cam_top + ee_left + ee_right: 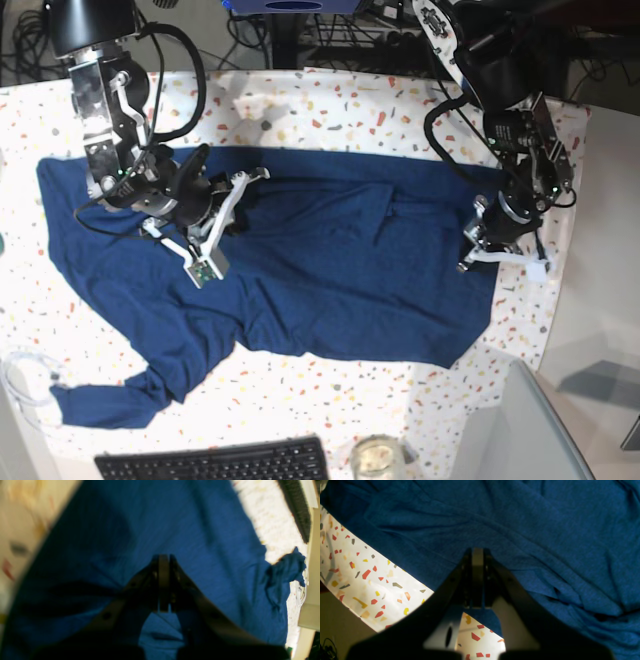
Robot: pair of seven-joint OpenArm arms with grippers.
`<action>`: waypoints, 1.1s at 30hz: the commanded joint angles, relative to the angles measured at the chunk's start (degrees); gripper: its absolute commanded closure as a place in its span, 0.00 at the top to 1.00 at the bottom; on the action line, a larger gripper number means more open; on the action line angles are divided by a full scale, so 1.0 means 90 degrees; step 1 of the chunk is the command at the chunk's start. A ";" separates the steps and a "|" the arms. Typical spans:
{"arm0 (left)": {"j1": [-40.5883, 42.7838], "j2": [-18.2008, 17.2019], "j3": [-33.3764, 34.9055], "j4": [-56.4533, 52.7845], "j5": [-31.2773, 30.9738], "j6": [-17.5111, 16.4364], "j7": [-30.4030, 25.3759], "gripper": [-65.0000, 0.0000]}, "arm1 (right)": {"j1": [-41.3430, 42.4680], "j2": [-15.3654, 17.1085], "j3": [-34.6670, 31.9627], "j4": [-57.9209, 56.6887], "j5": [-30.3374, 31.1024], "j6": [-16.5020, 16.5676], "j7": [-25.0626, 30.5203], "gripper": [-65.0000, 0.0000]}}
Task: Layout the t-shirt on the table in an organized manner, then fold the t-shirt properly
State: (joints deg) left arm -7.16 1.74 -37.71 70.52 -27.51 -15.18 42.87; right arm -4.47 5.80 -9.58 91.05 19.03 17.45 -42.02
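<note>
The plain, unmarked t-shirt point(300, 270) lies spread on the table point(330, 110), both arms' jaws pressed together over it

A black keyboard point(213, 462), a glass jar point(376, 458) and a white cable point(25, 378) sit near the front edge.

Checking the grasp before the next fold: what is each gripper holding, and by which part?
Both grippers are shut. The left gripper and right gripper are over the t-shirt, right amid the body, left at its edge; whether fabric is pinched cannot be told.
</note>
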 commanded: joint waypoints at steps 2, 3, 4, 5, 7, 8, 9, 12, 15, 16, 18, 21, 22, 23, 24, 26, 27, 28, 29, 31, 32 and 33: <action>0.0400 0.0095 -0.0112 0.0648 -0.0055 -0.0057 0.0028 0.00 | 0.0101 0.0024 0.0025 0.0106 0.0059 0.0039 0.0132 0.00; 0.0615 0.0115 -0.0181 0.0863 -0.0055 -0.0057 0.0028 0.00 | 0.0101 0.0024 0.0025 0.0106 0.0059 0.0039 0.0132 0.00; 0.0830 0.0115 -0.0288 0.1048 -0.0084 -0.0057 0.0028 0.00 | 0.0101 0.0024 0.0025 0.0106 0.0059 0.0039 0.0132 0.00; 0.1005 0.0115 -0.0386 0.1185 -0.0094 -0.0057 0.0028 0.00 | 0.0101 0.0024 0.0025 0.0106 0.0059 0.0039 0.0132 0.00; 0.1308 0.0115 -0.0620 0.1371 -0.0094 -0.0057 0.0028 0.00 | 0.0111 0.0024 0.0025 0.0096 0.0059 0.0039 0.0132 0.00; 0.1425 0.0105 -0.0718 0.1390 -0.0094 -0.0057 0.0028 0.00 | 0.0111 0.0024 0.0025 0.0096 0.0059 0.0039 0.0132 0.00; 0.1474 0.0085 -0.0806 0.1380 -0.0094 -0.0057 0.0028 0.00 | 0.0111 0.0015 0.0015 0.0096 0.0059 0.0039 0.0132 0.00; 0.1504 0.0076 -0.1070 0.1351 -0.0055 -0.0057 0.0028 0.00 | 0.0150 -0.0015 -0.0005 0.0096 0.0059 0.0039 0.0132 0.00; 0.1425 0.0007 -0.1099 0.1166 -0.0055 -0.0057 0.0028 0.00 | 0.0160 -0.0025 -0.0005 0.0096 0.0059 0.0039 0.0132 0.00; 0.1347 -0.0022 -0.1050 0.1087 -0.0055 -0.0057 0.0028 0.00 | 0.0160 -0.0025 -0.0014 0.0096 0.0059 0.0039 0.0132 0.00; 0.1220 -0.0032 -0.0943 0.0892 -0.0045 -0.0057 0.0028 0.00 | 0.0150 -0.0025 -0.0014 0.0096 0.0059 0.0039 0.0132 0.00; 0.1044 -0.0051 -0.0894 0.0638 -0.0045 -0.0057 0.0028 0.00 | 0.0130 -0.0025 0.0015 0.0096 0.0059 0.0039 0.0132 0.00; 0.0976 -0.0061 -0.0894 0.0560 -0.0045 -0.0057 0.0028 0.00 | 0.0121 -0.0015 0.0015 0.0096 0.0059 0.0039 0.0132 0.00; 0.0927 -0.0061 -0.0894 0.0521 -0.0045 -0.0057 0.0028 0.00 | 0.0121 -0.0005 0.0015 0.0096 0.0059 0.0039 0.0132 0.00; 0.0878 -0.0061 -0.0894 0.0492 -0.0045 -0.0057 0.0028 0.00 | 0.0121 -0.0005 0.0015 0.0096 0.0059 0.0039 0.0132 0.00; 0.0800 -0.0061 -0.0777 0.0413 -0.0035 -0.0057 0.0028 0.00 | 0.0111 0.0005 0.0025 0.0096 0.0059 0.0039 0.0132 0.00; 0.0771 -0.0061 -0.0650 0.0355 -0.0035 -0.0057 0.0028 0.00 | 0.0111 0.0005 0.0025 0.0096 0.0059 0.0039 0.0132 0.00; 0.0732 -0.0071 -0.0562 0.0316 -0.0035 -0.0057 0.0018 0.00 | 0.0111 0.0005 0.0025 0.0096 0.0059 0.0039 0.0132 0.00; 0.0683 -0.0071 -0.0513 0.0257 -0.0035 -0.0057 0.0018 0.00 | 0.0111 0.0005 0.0025 0.0096 0.0059 0.0039 0.0132 0.00; 0.0595 -0.0071 -0.0493 0.0120 -0.0035 -0.0057 0.0018 0.00 | 0.0121 0.0005 0.0025 0.0096 0.0059 0.0039 0.0132 0.00; 0.0536 -0.0071 -0.0493 0.0052 -0.0035 -0.0057 0.0018 0.00 | 0.0121 0.0005 0.0025 0.0096 0.0059 0.0039 0.0132 0.00; 0.0488 -0.0071 -0.0493 -0.0016 -0.0035 -0.0057 0.0018 0.00 | 0.0130 0.0005 0.0025 0.0096 0.0059 0.0039 0.0132 0.00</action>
State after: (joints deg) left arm -2.13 1.78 -42.02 69.60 -27.27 -15.35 43.90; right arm -4.19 5.80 -9.58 91.05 19.03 17.47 -42.04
